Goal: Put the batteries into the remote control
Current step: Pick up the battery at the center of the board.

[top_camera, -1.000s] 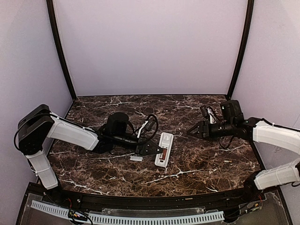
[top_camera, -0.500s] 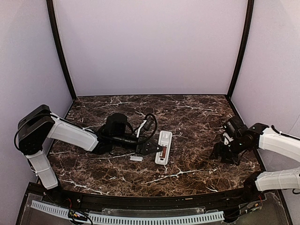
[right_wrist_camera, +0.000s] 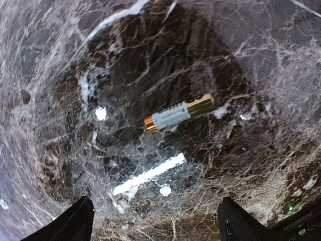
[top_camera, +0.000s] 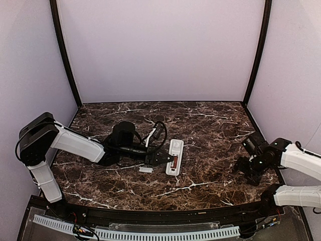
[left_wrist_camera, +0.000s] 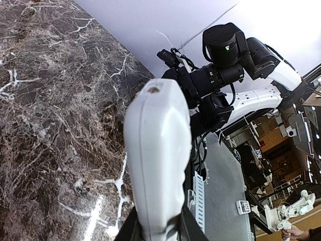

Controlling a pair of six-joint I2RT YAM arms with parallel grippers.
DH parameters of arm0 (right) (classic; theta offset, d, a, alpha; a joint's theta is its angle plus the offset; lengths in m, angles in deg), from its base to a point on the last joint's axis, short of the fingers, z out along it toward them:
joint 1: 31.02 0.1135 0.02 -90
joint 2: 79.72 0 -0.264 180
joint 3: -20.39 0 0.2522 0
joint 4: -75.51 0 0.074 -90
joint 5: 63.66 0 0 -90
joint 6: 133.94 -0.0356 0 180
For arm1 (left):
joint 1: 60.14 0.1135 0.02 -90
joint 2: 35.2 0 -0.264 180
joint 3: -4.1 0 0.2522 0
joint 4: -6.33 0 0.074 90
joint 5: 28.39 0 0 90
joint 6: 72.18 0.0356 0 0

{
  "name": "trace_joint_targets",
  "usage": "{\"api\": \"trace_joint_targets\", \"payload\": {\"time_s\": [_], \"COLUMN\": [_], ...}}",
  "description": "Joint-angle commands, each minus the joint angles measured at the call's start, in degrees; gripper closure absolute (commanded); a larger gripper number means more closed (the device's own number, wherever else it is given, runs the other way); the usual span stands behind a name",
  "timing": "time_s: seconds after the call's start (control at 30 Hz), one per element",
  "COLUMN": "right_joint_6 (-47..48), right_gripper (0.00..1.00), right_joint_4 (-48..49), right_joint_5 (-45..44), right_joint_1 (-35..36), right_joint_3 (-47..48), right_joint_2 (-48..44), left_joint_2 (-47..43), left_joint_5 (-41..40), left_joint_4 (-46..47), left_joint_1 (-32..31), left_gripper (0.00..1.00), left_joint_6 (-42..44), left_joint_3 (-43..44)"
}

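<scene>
Your left gripper (top_camera: 161,159) is clamped on the remote control (top_camera: 174,157). A dark finger (left_wrist_camera: 131,228) presses on each side of its white body, which runs out ahead of the jaws in the left wrist view. From above, the remote's recessed compartment faces up, and one reddish-brown battery in the compartment (top_camera: 175,162) sits just past your left fingertips. You cannot tell whether the remote rests on the marble table (top_camera: 210,125) or hangs just above it.

A small white cover piece (top_camera: 146,169) lies flat on the table just beside this gripper, on its near side and apart from the remote. A black cable loop (top_camera: 159,131) arches over the left wrist behind the jaws.

Your right gripper (top_camera: 245,169) points down at the table, well apart from the remote, with bare marble between the two grippers. Its fingers (right_wrist_camera: 75,221) stand wide apart with nothing between them. The loose battery (right_wrist_camera: 178,113) lies flat on the marble ahead of this gripper, roughly centred between the lines of its fingers. It sits at a slant, with a pale middle and coppery ends, and touches neither finger. A bright streak of reflected light (right_wrist_camera: 150,174) lies on the stone between the fingertips and the battery.

Beyond the far end of the remote, the left wrist view shows the right arm (left_wrist_camera: 225,65) low over the table.
</scene>
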Motion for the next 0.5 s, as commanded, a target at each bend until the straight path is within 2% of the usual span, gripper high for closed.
{"api": "trace_joint_targets", "payload": {"time_s": [0.0, 0.23, 0.47], "right_joint_6": [-9.2, -14.2, -17.3], "right_gripper": [0.15, 0.12, 0.19], "right_joint_4": [-1.0, -1.2, -1.5], "right_joint_5": [-5.4, -9.1, -11.3], "right_joint_1": [-0.3, -0.7, -2.0], "right_joint_3": [0.8, 3.0, 5.1], "right_joint_2": [1.8, 7.3, 12.3], "left_joint_2": [-1.9, -2.1, -2.3], "left_joint_5": [-0.3, -0.1, 0.1], "left_joint_4": [2.0, 2.0, 1.8], "left_joint_1": [0.5, 0.5, 0.6], "left_gripper": [0.96, 0.95, 0.95], "left_joint_6": [0.7, 0.9, 1.0], "left_joint_3": [-0.8, -0.5, -0.6]}}
